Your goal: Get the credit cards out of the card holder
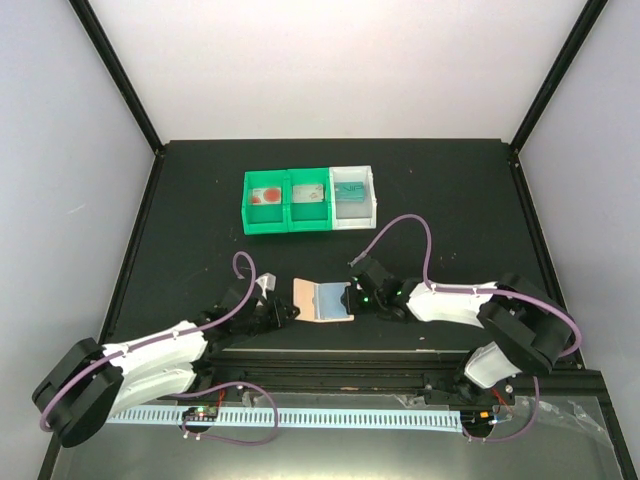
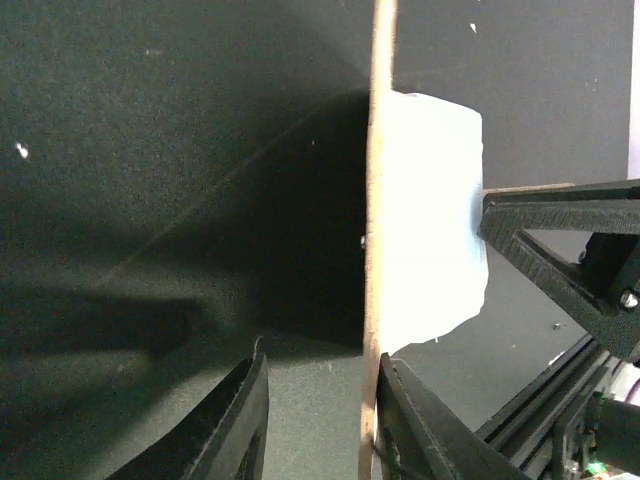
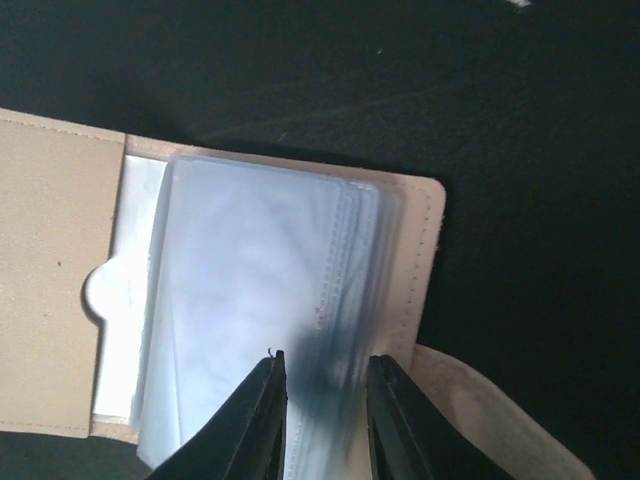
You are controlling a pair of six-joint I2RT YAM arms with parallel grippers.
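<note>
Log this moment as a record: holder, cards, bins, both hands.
holder: tan leather-like folding card holder, open on black table
sleeves: clear plastic sleeves, fanned; contents unclear
cards: white-and-red card and grey card in green plastic bin; teal card in white plastic bin
left hand: fingers apart, holder edge beside one
right hand: over sleeves; grip unclear

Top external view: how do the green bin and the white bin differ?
The green bin shows two compartments; the white bin shows one. The green bin holds a white-and-red card and a grey card; the white bin holds a teal card. Both are open-topped, side by side.
</note>
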